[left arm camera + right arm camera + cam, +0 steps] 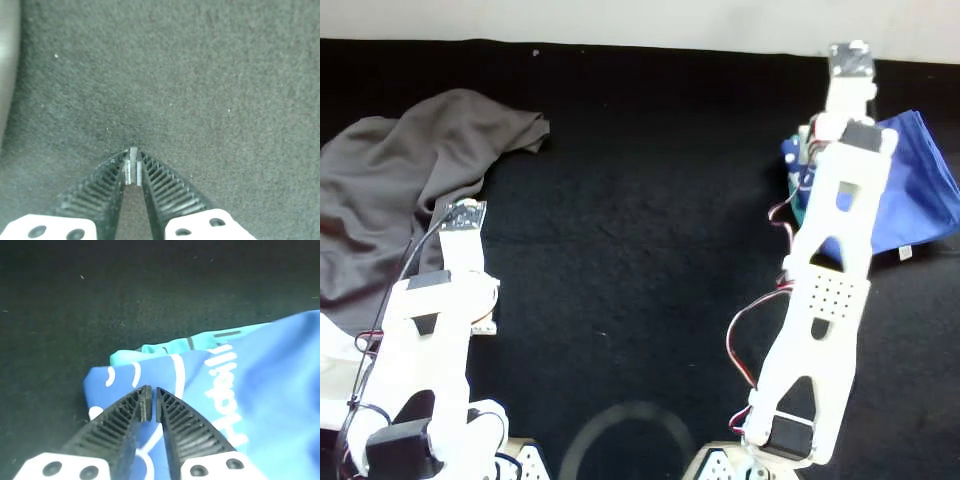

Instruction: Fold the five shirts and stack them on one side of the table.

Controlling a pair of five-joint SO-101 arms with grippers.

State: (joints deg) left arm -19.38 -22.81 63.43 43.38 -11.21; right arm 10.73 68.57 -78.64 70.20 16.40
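My right gripper point(150, 402) hangs clenched over one end of the blue shirt point(270, 405), tips almost together, with nothing that I can see between them. That blue shirt lies folded at the right side of the desk point(650, 200). It seems to rest on a teal shirt point(165, 347) whose edge peeks out beside it, so I judge 2 shirts are stacked there. My left gripper point(131, 160) is also clenched and empty, tips low against the dark desk cover, just beside the edge of the grey shirt point(400, 180), which lies crumpled and unfolded at the far left. Some white cloth point(332, 365) shows at its near edge; I cannot tell whether it is another shirt. I judge the grey shirt is the step in hand. The next move calls for both grippers to open, take 2 corners of it, draw it toward the middle and spread it flat before any fold
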